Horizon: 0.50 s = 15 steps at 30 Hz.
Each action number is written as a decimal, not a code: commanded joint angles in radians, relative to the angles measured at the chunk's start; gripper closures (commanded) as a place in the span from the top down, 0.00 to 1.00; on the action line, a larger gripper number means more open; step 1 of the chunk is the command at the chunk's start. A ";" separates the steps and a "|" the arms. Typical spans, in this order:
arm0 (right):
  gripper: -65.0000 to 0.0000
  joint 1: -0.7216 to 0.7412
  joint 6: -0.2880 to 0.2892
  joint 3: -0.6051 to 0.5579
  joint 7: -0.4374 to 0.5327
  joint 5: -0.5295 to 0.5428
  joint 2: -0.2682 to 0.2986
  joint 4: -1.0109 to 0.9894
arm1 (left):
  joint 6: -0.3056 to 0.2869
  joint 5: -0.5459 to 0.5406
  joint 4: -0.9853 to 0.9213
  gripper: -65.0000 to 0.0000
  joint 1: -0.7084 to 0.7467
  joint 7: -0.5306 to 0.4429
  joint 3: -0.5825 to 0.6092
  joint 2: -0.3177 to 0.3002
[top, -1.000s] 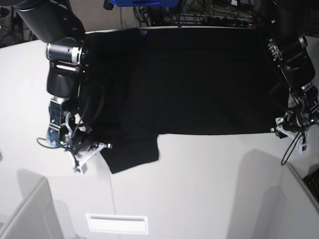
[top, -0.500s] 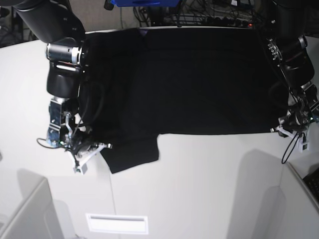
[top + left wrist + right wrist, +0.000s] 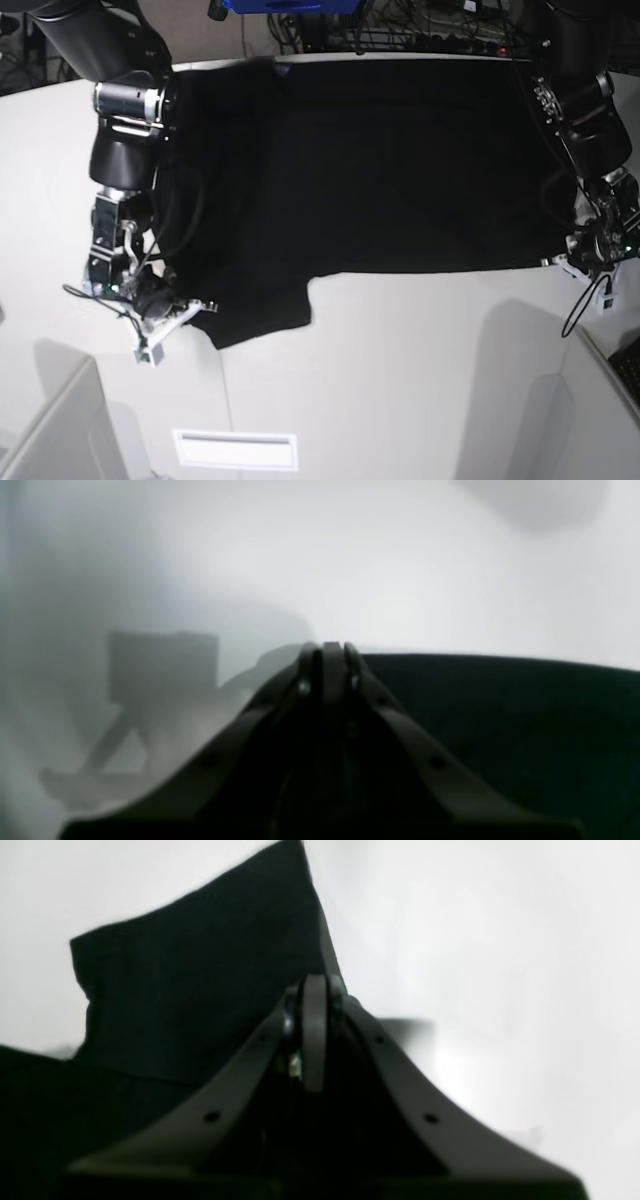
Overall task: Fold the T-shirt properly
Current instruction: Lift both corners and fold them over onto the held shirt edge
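You have the T-shirt [image 3: 390, 160] spread flat, plain side up, across the table [image 3: 400, 380], with the right gripper [image 3: 168, 312] and left gripper [image 3: 578, 262] each pinched on a near corner, ready to lift and fold it.

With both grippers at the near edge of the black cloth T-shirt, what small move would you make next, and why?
Probably lift both corners slightly together: the left gripper and right gripper both look shut at the edge of the black cloth T-shirt, which lies flat on the white table.
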 commanded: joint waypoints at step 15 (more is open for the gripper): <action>0.00 -0.129 0.007 -0.001 0.002 0.010 0.016 0.217 | 0.000 -0.484 0.282 0.00 0.273 0.099 -0.011 -0.099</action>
